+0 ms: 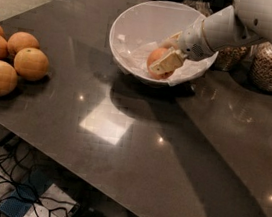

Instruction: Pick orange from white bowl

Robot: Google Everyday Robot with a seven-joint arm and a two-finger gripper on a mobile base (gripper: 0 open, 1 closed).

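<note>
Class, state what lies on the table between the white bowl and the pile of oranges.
Nothing: the camera view shows only bare tabletop there. The gripper is inside the bowl, at the orange.

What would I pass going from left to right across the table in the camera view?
Pile of oranges → white bowl → orange inside it, with the end effector closed on it → glass jars of nuts.
</note>
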